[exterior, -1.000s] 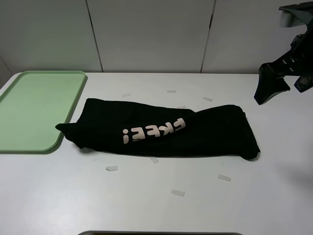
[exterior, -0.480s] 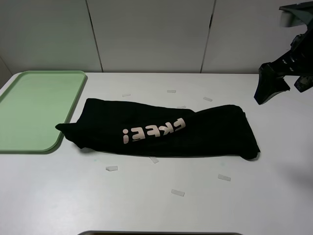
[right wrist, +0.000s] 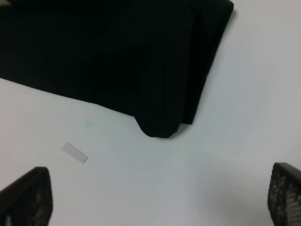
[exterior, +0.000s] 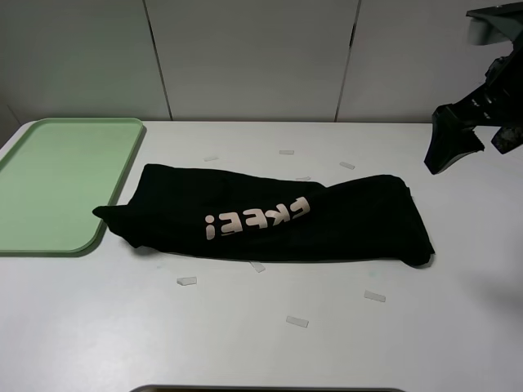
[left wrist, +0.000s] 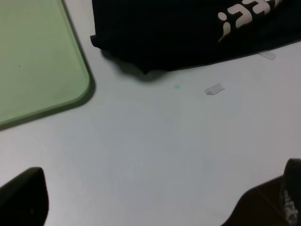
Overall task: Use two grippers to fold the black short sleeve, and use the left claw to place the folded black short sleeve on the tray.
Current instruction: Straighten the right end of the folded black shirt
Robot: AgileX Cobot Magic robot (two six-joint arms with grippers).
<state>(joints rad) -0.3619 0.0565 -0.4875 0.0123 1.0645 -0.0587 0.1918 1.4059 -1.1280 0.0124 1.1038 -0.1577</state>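
The black short sleeve point(exterior: 270, 216) lies across the middle of the table as a long folded strip, its pale lettering point(exterior: 257, 219) facing up. The mint-green tray point(exterior: 122, 188) sits just past its left end, with nothing on it. In the left wrist view my left gripper point(left wrist: 150, 207) is open over bare table, short of the shirt's left end point(left wrist: 178, 33) and the tray corner point(left wrist: 33, 61). My right gripper point(right wrist: 155, 197) is also open, hovering off the shirt's right end point(right wrist: 108, 52). The right arm point(exterior: 453, 139) hangs high at the far right; the left arm is out of the exterior view.
Small white tape scraps point(exterior: 187, 281) are scattered on the white table around the shirt, one near the left gripper point(left wrist: 214, 88) and one near the right point(right wrist: 75, 152). A pale panelled wall point(exterior: 253, 57) closes off the back.
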